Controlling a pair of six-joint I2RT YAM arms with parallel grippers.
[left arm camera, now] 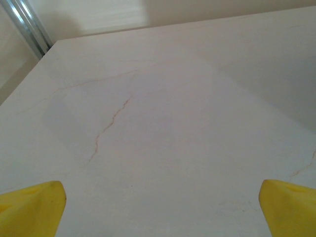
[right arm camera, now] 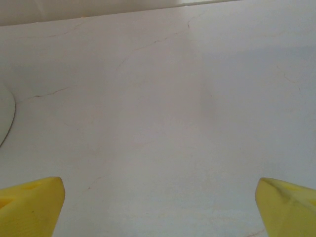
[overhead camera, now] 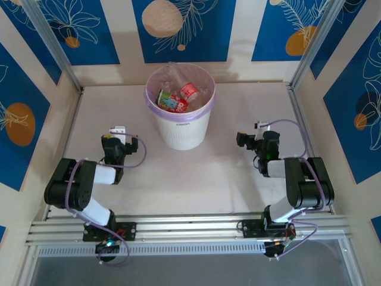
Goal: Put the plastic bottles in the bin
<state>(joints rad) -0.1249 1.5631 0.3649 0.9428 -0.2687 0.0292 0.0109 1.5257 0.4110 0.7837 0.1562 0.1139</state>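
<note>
white ribbed bin [overhead camera: 181,130], lilac liner [overhead camera: 156,108], red-labelled bottles [overhead camera: 189,91]

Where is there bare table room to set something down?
Bare table left of the bin, ahead of the left gripper; right of the bin, ahead of the right gripper; and in front of the bin. Crowded: inside the bin, bottles piled.

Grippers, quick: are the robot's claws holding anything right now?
Left gripper: open, holding nothing.
Right gripper: open, holding nothing.

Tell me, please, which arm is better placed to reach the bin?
Probably right: the bin edges into the wrist view of the open right gripper; the open left gripper faces the far corner.
</note>
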